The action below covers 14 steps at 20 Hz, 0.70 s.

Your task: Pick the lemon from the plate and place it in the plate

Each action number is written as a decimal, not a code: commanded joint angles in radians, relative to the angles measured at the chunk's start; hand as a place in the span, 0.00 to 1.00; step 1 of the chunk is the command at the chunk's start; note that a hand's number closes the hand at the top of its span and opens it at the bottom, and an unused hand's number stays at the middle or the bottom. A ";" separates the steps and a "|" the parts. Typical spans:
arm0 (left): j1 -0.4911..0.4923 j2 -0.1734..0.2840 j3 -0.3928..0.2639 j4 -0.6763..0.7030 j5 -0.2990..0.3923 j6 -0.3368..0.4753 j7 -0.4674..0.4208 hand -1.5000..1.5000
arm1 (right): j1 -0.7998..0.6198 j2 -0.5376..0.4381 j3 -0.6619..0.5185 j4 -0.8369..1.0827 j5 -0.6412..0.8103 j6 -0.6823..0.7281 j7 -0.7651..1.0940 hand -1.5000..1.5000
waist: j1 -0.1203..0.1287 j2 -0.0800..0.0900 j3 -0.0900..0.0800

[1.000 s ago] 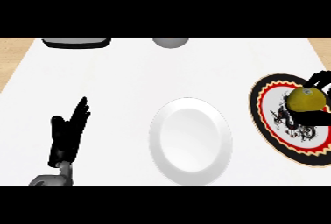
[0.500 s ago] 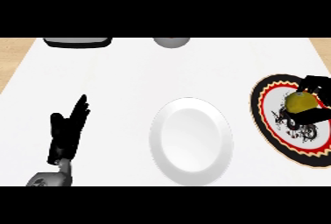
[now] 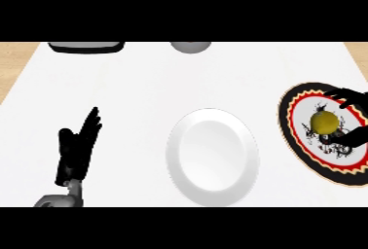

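Observation:
A yellow lemon (image 3: 325,121) lies on the patterned plate (image 3: 290,116) with the black and red rim at the right edge of the head view. My right hand (image 3: 352,97) comes in from the right, its fingers open above the lemon and its thumb below it, letting go of the fruit. Most of that hand is cut off by the view's edge. A plain white plate (image 3: 212,155) sits in the middle with nothing on it. My left hand (image 3: 78,151) rests open at the lower left, fingers pointing up.
A dark tray-like object (image 3: 86,47) and a grey bowl (image 3: 191,47) sit at the counter's far edge. The white counter top narrows toward the back, with wood showing at both upper corners.
My right hand has come down and is letting go of the lemon, which it has carried a little left and toward me over the patterned plate. The left hand has not moved.

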 commanded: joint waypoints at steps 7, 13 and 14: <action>-0.001 -0.006 -0.003 -0.015 -0.011 0.010 0.014 0.50 | -0.068 0.030 -0.284 0.079 -0.387 0.204 -0.174 0.00 | -0.016 -0.006 0.000; 0.003 -0.007 0.023 0.005 0.008 -0.003 -0.011 0.50 | -0.022 -0.088 -0.337 0.224 -0.458 0.340 -0.258 0.00 | -0.006 0.000 0.000; 0.005 -0.035 -0.016 -0.009 -0.022 0.018 0.009 0.50 | -0.032 -0.087 -0.339 0.237 -0.475 0.365 -0.259 0.00 | -0.006 -0.001 0.000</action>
